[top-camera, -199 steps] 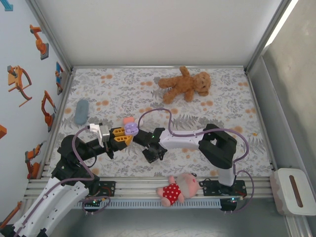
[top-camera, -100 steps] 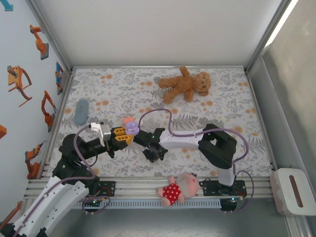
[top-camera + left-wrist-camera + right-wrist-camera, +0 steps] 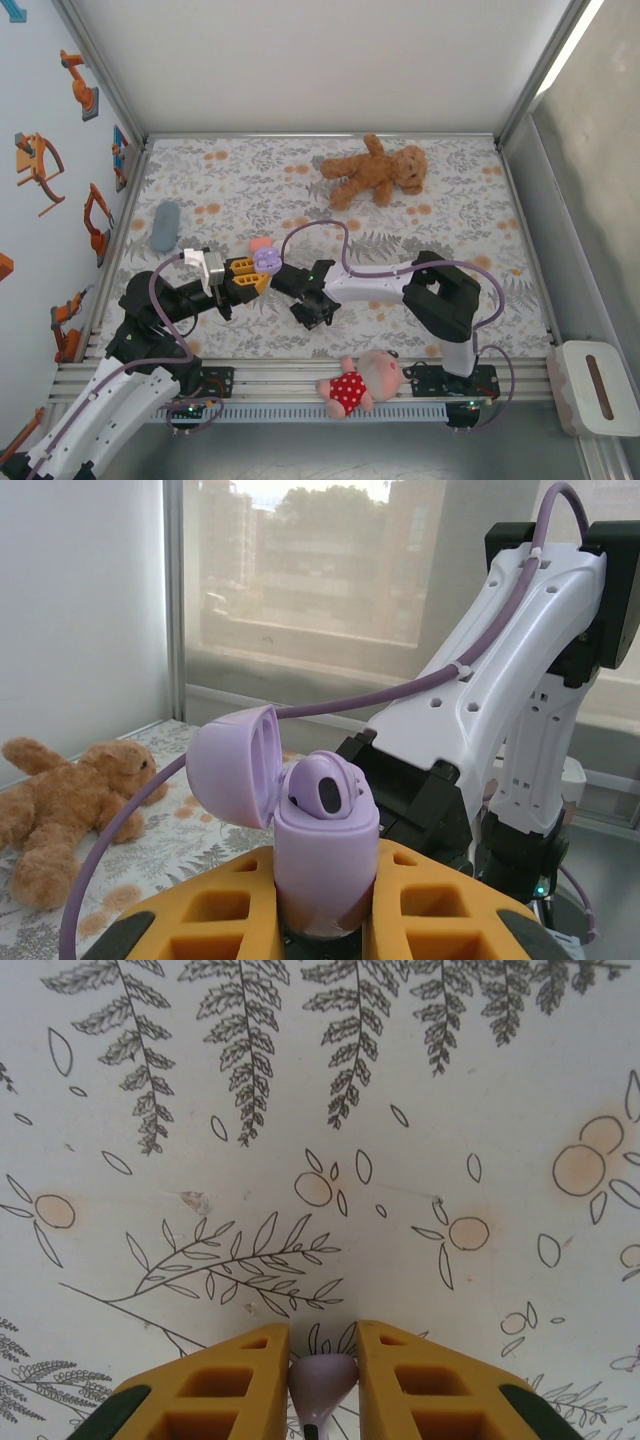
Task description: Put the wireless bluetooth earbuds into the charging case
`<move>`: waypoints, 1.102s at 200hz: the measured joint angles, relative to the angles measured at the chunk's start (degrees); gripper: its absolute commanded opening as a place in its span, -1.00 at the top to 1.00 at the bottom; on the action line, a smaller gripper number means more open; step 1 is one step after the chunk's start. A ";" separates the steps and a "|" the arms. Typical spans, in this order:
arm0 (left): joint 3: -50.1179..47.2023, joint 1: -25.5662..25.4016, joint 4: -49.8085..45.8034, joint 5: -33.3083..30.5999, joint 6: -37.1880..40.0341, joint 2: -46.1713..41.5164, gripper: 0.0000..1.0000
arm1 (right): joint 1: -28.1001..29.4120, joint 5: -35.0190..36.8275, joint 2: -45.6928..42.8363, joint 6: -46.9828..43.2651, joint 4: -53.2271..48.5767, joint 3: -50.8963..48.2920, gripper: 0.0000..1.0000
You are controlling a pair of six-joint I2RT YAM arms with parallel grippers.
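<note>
Against a second ago, the left arm's wrist has kept still, and the toys and the small things on the table lie where they were. The left gripper [image 3: 243, 275] is clamped on the base of the lilac case [image 3: 325, 865] and holds it upright, with its lid [image 3: 233, 765] swung open to one side. One lilac earbud [image 3: 322, 785] sits in the case's top, standing proud of the rim. Just beside it the right gripper [image 3: 323, 1345] points down at the tablecloth [image 3: 450, 220]. Its yellow fingers [image 3: 225, 1380] are partly open around a second lilac earbud [image 3: 322, 1378], wide end toward the cloth; whether the bud touches the cloth cannot be told. On the near rail, between the arm bases, lies a pink plush doll [image 3: 358, 383] in a red dress. The cloth is white with grey ferns and orange flowers. A small coral-pink item [image 3: 260, 243] rests on it just behind the case, too small to make out further. A blue-grey oblong [image 3: 165, 226] lies near the left edge and a brown teddy bear [image 3: 375, 170] sprawls at the far side. White panels in a metal frame close the table in, the left one carrying orange robot-arm pictures [image 3: 40, 165]. The left wrist view looks past the right arm [image 3: 500, 680] to a window [image 3: 300, 570] with buildings and trees.
</note>
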 measured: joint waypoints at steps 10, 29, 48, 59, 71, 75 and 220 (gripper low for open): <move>0.00 -0.02 0.00 0.00 0.00 0.00 0.99 | 0.00 0.02 -0.44 0.02 -0.09 -0.26 0.58; 0.00 -0.02 0.00 0.00 0.00 0.00 0.99 | 0.00 0.66 -1.68 0.02 -0.17 -0.37 0.58; 0.00 -0.02 0.00 -0.04 0.00 0.00 0.99 | 0.00 1.36 -3.80 0.02 -0.42 -0.37 0.58; 0.00 -0.02 0.02 -0.09 -0.02 0.00 0.99 | -0.02 1.86 -5.20 0.02 -0.70 -0.37 0.58; -0.07 -0.02 0.15 -0.26 -0.02 0.00 0.99 | -0.24 2.40 -7.04 0.02 -0.85 -0.39 0.58; -0.17 -0.02 0.33 -0.35 -0.04 0.00 0.99 | -0.39 2.58 -7.78 0.02 -0.90 -0.39 0.58; -1.09 -1.07 8.90 -4.87 1.53 14.56 1.00 | -7.19 13.75 -36.28 -0.20 -5.14 12.61 0.58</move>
